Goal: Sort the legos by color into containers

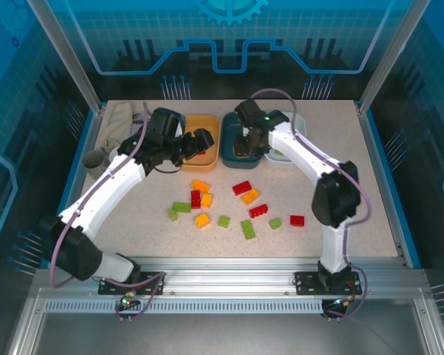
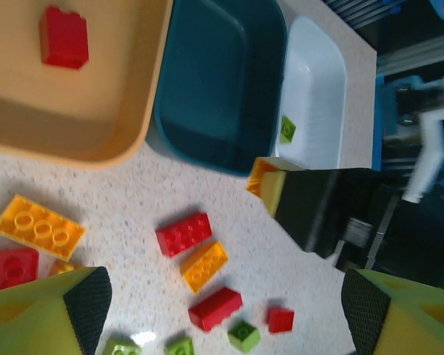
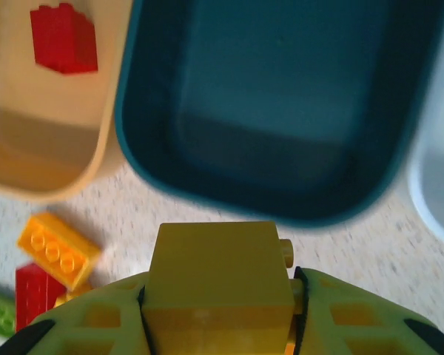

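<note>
R gripper [image 3: 218, 318] is pinching a yellow lego [image 3: 218, 259] by its flat sides — prob. light, hard, slippy; L gripper [image 2: 222, 310] is hanging spread wide.

At the tabletop's [image 1: 340, 192] 12 o'clock sit the left tub [image 1: 207, 127], middle tub [image 1: 231, 140] and right tub [image 1: 297, 120], side by side. One brick [image 2: 64, 37] lies in the left tub, a second brick [image 2: 287, 129] in the right tub. At their 6 o'clock scatter loose bricks [image 1: 224, 220]. The held brick [image 3: 218, 266], between the right fingers [image 3: 355, 318], hangs by the middle tub's 6 o'clock rim.
</note>
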### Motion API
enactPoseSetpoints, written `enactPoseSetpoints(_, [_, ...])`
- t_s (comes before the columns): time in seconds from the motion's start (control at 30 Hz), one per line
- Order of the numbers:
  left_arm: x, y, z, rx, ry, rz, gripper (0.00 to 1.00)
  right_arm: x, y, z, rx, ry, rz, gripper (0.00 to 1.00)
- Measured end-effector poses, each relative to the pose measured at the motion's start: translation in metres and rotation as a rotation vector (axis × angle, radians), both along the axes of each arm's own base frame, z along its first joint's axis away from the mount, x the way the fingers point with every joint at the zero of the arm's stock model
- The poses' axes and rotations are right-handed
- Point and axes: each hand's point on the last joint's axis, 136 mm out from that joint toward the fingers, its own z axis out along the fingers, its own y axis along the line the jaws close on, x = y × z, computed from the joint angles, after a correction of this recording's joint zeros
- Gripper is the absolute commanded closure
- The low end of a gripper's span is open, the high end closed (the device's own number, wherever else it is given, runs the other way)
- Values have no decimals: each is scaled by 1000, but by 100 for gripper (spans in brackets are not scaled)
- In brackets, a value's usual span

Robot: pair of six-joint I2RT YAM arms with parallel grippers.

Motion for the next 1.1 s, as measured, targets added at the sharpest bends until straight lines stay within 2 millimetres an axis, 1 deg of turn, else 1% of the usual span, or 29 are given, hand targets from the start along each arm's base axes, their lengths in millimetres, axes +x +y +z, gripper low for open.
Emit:
enactPoseSetpoints(0.1, [18, 7, -2, 1, 6, 20, 15, 28, 11, -25, -14, 24, -11, 68])
enactPoseSetpoints(0.2, [30, 15, -3, 2, 8, 40, 15, 51, 12, -51, -29, 51, -32, 68])
enactPoseSetpoints(0.33, [35, 20, -3, 3, 8, 47, 15, 74, 8, -78, -38, 70, -59, 66])
enactPoseSetpoints(0.47, [35, 19, -3, 4, 5, 37, 15, 86, 6, -96, -46, 87, -73, 61])
enactPoseSetpoints(0.6, [33, 19, -6, 6, 11, 35, 15, 88, 4, -106, -53, 107, -79, 49])
enactPoseSetpoints(0.73, [24, 22, -14, 15, 36, 34, 16, 88, 4, -102, -49, 108, -77, 39])
enactPoseSetpoints(0.83, [16, 25, -17, 19, 49, 34, 16, 89, 5, -97, -47, 101, -74, 37])
enactPoseSetpoints(0.9, [11, 26, -16, 21, 53, 34, 16, 88, 5, -88, -40, 89, -72, 37])
enactPoseSetpoints(0.97, [6, 28, -15, 22, 55, 34, 16, 90, 6, -71, -26, 60, -68, 36])
enactPoseSetpoints(1.07, [-4, 31, -15, 24, 62, 33, 16, 89, 7, -22, 15, -17, -62, 37])
enactPoseSetpoints(1.1, [-9, 32, -15, 29, 68, 32, 17, 87, 6, 0, 34, -51, -58, 37])
